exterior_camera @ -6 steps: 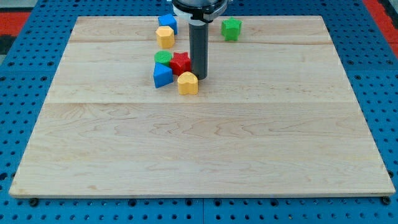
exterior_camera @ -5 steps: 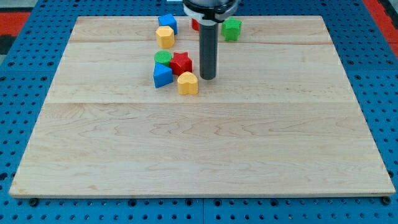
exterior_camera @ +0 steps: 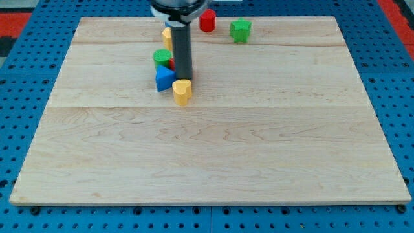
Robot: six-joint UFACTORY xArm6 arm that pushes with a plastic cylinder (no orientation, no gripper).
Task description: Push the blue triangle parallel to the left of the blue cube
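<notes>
The blue triangle (exterior_camera: 164, 79) lies left of the board's centre line, in the upper part of the wooden board (exterior_camera: 207, 149). My tip (exterior_camera: 183, 77) stands just to its right, touching or nearly touching it. A yellow heart-shaped block (exterior_camera: 182, 92) sits right below the tip. A green round block (exterior_camera: 162, 57) sits above the triangle. A sliver of the red star block (exterior_camera: 171, 65) shows beside the rod. The blue cube is hidden behind the arm at the view's top.
A yellow block (exterior_camera: 167, 35) shows partly behind the rod near the top edge. A red cylinder (exterior_camera: 207, 21) and a green block (exterior_camera: 240, 30) stand at the top, right of the arm.
My tip has moved left, from the right of the red star into the cluster. The star, yellow heart, blue triangle and green block have shifted slightly left. The arm now covers the blue cube.
</notes>
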